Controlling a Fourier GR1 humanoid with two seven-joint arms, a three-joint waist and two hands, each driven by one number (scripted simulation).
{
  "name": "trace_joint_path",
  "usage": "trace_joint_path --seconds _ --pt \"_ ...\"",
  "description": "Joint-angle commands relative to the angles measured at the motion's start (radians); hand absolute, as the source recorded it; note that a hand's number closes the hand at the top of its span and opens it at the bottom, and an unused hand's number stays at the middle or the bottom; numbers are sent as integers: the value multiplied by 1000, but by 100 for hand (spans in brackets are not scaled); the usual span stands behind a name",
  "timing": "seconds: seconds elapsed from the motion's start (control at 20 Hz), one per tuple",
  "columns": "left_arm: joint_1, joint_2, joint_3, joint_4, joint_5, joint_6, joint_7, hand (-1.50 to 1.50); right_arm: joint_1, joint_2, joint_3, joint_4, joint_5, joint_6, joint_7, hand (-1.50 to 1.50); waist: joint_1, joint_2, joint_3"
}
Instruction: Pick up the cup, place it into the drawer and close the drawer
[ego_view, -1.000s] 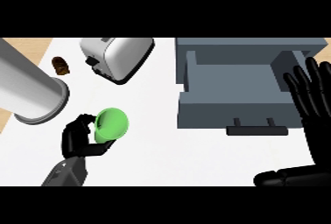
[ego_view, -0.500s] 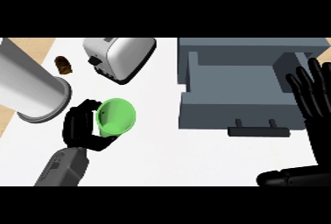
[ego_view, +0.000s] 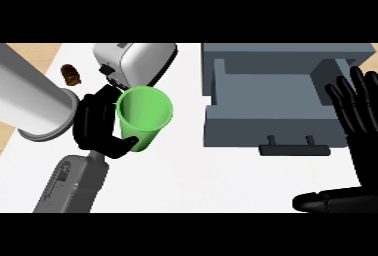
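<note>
We take the drawer (ego_view: 258, 134) as our landmark. It is a grey box, pulled out and open to us, with its front wall and a dark handle (ego_view: 294, 149) on the side nearest the robot. We see nothing lying on the part of its floor that shows.

The green cup (ego_view: 144, 114) is left of the drawer, out on the white counter (ego_view: 221, 180) side and not inside it. A strip of bare counter separates cup and drawer. The cup's open mouth is turned up towards us, and its body slants down and back towards the robot. We cannot tell whether its base touches the counter.

The left hand (ego_view: 94, 129) grips the cup from the side away from the drawer. Its fingers curl round the cup's wall and under its lower end. Its grey forearm (ego_view: 74, 182) runs down from there.

The right hand (ego_view: 363, 132) shows at the drawer's right end, overlapping that corner. It is open with its fingers straight and pointing up, holding nothing.

Left of the drawer and farther from the robot than the cup is a toaster (ego_view: 140, 60), just beside the cup's rim. Farther left again lie a large grey cylinder (ego_view: 29, 102) and a small brown thing (ego_view: 71, 74), too small for us to name.
</note>
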Motion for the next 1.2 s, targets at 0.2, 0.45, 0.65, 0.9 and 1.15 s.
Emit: trace_joint_path --seconds 0.2,0.45,0.65,0.9,1.15 --pt "-225 -45 -8 -31 -76 139 162 150 -62 12 12 55 38 -21 -24 -150 -7 3 0" --pt "-298 -57 -12 -105 -110 223 319 150 4 26 26 37 45 -7 -59 -150 -6 2 0" --pt "-457 -85 15 59 -137 237 321 150 26 24 49 -24 43 -6 -12 -150 -15 3 0" --pt "-595 -108 18 126 -177 288 386 150 6 -9 -23 43 -9 28 -49 -150 -14 4 0" --pt "-680 -120 22 253 -193 294 393 150 3 9 13 39 43 5 -49 -150 -14 4 0"
